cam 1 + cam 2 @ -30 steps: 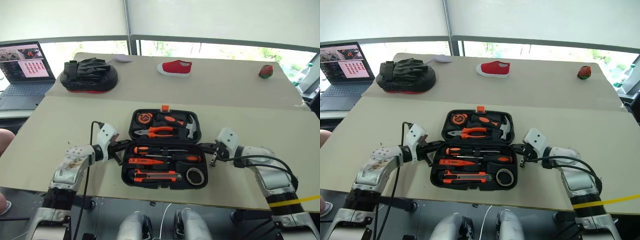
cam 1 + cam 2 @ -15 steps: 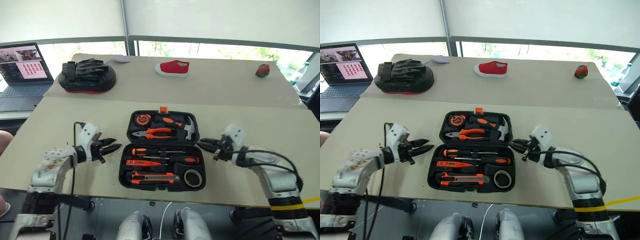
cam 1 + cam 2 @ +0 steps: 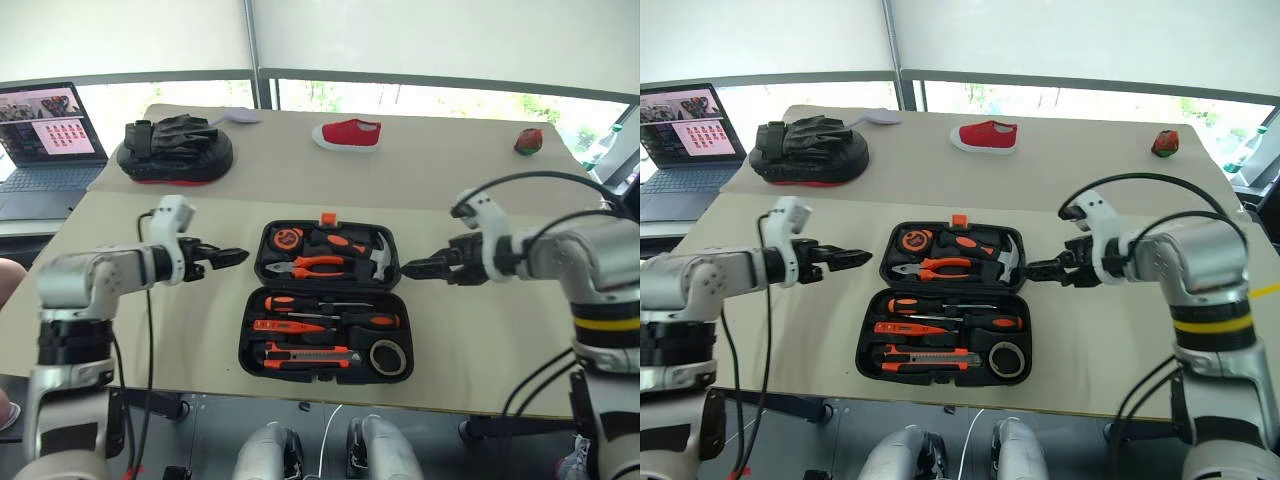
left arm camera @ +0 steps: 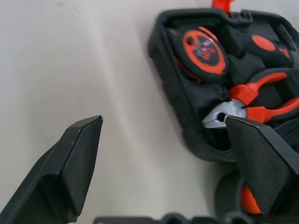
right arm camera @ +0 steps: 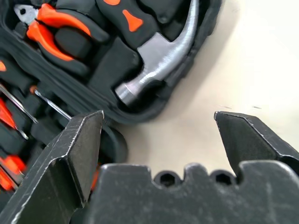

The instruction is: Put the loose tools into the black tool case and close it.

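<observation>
Black moulded plastic, the black tool case (image 3: 325, 300) lies open flat on the beige surface (image 3: 480, 330), near the front edge, its orange latch (image 3: 328, 216) on the far rim. The loose tools already sit in the near half: screwdrivers (image 3: 330, 320), utility knife (image 3: 308, 351) and tape roll (image 3: 388, 356). The far half carries pliers (image 3: 318, 264), hammer (image 3: 378, 256) and tape measure (image 3: 289, 237).

What remains, I judge, is closing. The left gripper (image 3: 232, 257) and right gripper (image 3: 420, 268) flank the far half, each with fingers spread wide and empty, clear of the case. To close it well, both should catch one half's outer edge evenly and swing it over together, then press the latch.

No readable writing; the tape measure's label is too blurred.
</observation>
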